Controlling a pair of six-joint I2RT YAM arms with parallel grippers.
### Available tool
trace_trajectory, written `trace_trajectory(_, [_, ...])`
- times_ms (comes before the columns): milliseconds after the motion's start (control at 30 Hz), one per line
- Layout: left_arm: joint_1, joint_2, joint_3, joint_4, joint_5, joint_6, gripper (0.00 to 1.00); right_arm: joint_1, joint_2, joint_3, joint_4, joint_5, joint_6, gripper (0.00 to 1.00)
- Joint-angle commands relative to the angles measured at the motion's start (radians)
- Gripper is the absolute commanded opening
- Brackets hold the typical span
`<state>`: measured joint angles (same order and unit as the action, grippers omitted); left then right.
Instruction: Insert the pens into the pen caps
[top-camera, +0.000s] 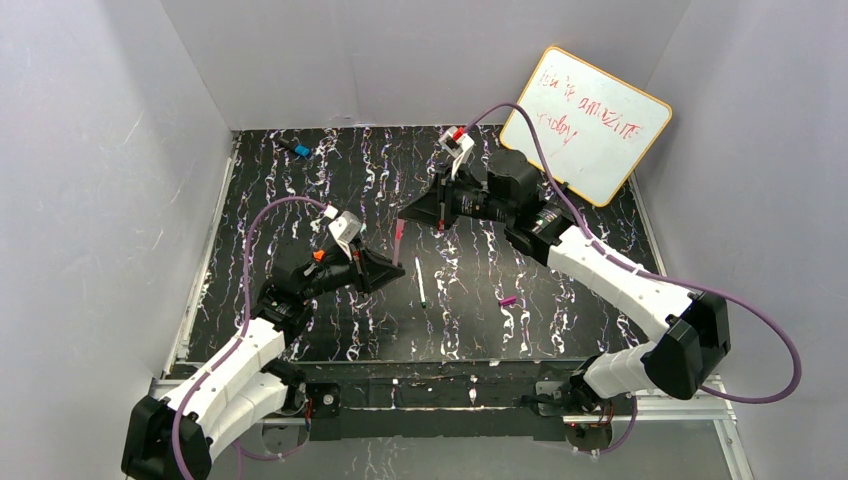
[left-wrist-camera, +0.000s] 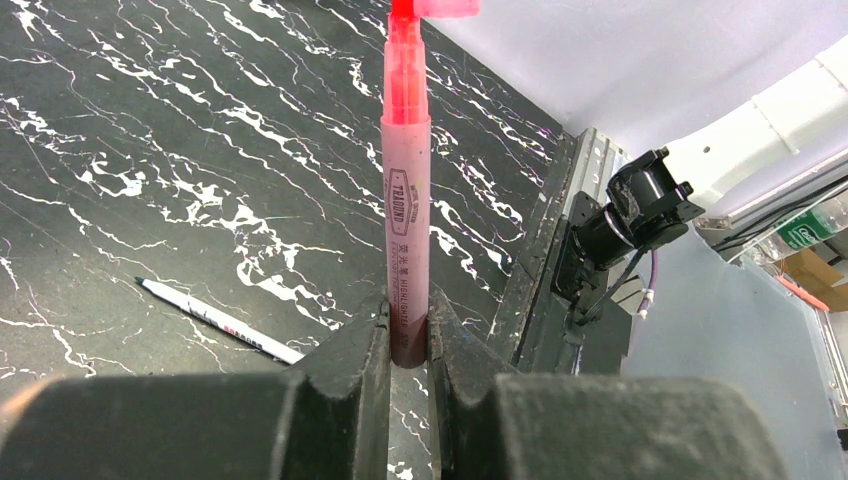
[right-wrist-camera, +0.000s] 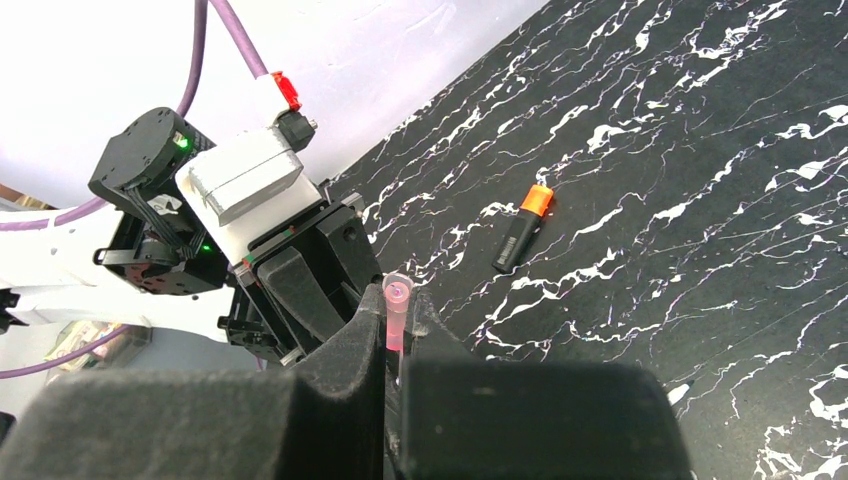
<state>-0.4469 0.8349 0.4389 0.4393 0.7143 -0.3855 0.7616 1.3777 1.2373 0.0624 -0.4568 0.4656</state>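
Observation:
My left gripper (left-wrist-camera: 408, 310) is shut on the lower end of the thin pink pen (left-wrist-camera: 407, 200), which stands upright above the table. Its bright tip touches the pale pink cap (left-wrist-camera: 445, 6) at the top edge of the left wrist view. That pale pink cap (right-wrist-camera: 397, 305) is pinched in my shut right gripper (right-wrist-camera: 398, 320). From above, the two grippers meet mid-table, right gripper (top-camera: 405, 215) over left gripper (top-camera: 393, 268). The thin white pen (top-camera: 420, 283) lies just right of them. A magenta cap (top-camera: 507, 300) lies farther right. A short black marker with an orange end (right-wrist-camera: 523, 228) lies behind my left arm.
A black marker with a blue end (top-camera: 295, 149) lies at the far left corner. A whiteboard with red writing (top-camera: 585, 125) leans at the far right. White walls enclose the table on three sides, and a metal rail (top-camera: 440, 385) runs along the near edge.

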Motion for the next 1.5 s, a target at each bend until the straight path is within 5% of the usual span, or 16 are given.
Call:
trace_trajectory(0, [0.001, -0.028, 0.026, 0.013, 0.017, 0.011, 0.0, 0.003, -0.041, -0.026, 0.061, 0.047, -0.028, 0.01])
trace_trajectory(1467, [0.001, -0.019, 0.038, -0.062, -0.013, 0.124, 0.0, 0.002, -0.036, -0.024, 0.082, 0.007, -0.028, 0.01])
